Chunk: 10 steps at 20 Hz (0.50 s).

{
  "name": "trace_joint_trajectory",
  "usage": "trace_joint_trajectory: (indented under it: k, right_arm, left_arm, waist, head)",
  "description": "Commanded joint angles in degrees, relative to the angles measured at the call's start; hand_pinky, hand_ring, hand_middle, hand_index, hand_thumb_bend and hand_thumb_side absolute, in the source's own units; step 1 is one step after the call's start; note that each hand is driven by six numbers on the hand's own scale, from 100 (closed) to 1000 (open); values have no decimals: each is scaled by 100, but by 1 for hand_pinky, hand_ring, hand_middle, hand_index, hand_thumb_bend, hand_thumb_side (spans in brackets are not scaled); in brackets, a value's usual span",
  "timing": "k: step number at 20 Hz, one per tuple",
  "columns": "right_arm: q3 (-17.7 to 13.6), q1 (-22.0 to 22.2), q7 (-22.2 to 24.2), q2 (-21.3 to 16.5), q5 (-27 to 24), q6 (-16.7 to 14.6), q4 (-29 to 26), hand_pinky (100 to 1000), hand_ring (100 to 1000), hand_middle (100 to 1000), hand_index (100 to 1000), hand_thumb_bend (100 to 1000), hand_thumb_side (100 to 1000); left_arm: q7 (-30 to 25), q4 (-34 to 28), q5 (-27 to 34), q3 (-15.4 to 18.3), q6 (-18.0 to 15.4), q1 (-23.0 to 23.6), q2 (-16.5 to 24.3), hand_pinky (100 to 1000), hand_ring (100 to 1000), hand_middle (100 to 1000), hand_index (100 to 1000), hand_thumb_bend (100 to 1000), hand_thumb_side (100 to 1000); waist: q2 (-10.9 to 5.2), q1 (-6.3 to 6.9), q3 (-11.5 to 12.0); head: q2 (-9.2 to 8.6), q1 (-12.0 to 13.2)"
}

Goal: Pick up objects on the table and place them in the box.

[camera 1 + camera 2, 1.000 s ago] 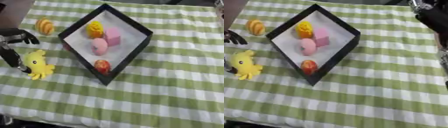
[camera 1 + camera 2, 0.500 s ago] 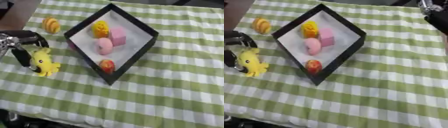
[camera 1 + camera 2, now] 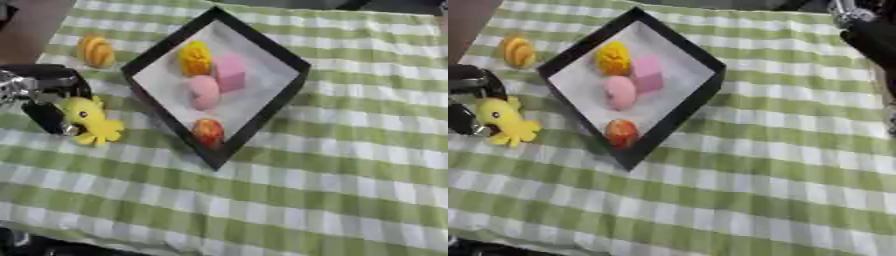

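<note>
A yellow octopus-like toy (image 3: 89, 120) lies on the checked cloth, left of the black box (image 3: 282, 102). My left hand (image 3: 51, 86) is at the toy's upper left, closing. One black finger hangs down against the toy's left side and the others arch over its head. The white-floored box holds a yellow piece (image 3: 194, 57), a pink block (image 3: 230, 72), a pink round piece (image 3: 203, 92) and a red-orange fruit (image 3: 208, 133). An orange striped piece (image 3: 94, 50) lies on the cloth above my left hand. My right hand (image 3: 871, 35) shows dark at the upper right corner.
The green and white checked cloth (image 3: 350, 165) covers the table. Its near edge (image 3: 131, 242) runs along the bottom of the view. A brown surface (image 3: 470, 15) shows past the cloth at the upper left.
My left hand has come in rightward and now touches the yellow toy. The whole picture has shifted a little, so the camera has moved.
</note>
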Motion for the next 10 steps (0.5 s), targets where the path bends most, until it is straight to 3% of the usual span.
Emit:
trace_joint_trajectory:
  k: [1, 5, 10]
  right_arm:
    - [-49, -57, -29, -116, -37, 0, -120, 895, 754, 695, 792, 338, 352]
    - [-41, -71, -16, -122, -43, 0, -120, 895, 754, 696, 791, 337, 351]
    - [-5, -165, 27, -71, -61, 3, -120, 895, 754, 696, 791, 336, 349]
  left_arm:
    - [-63, -706, 94, 322, 193, -121, 363, 749, 721, 626, 621, 203, 100]
    - [-51, -1198, 35, 512, 409, -666, 157, 750, 717, 622, 620, 201, 100]
    - [-46, -601, -359, 268, 388, -1782, -791, 750, 713, 621, 620, 206, 100]
  waist:
    - [-206, 78, 2]
    - [-237, 81, 15]
    - [-256, 77, -38]
  head:
    - [-13, -49]
    - [-13, -60]
    - [-13, 16]
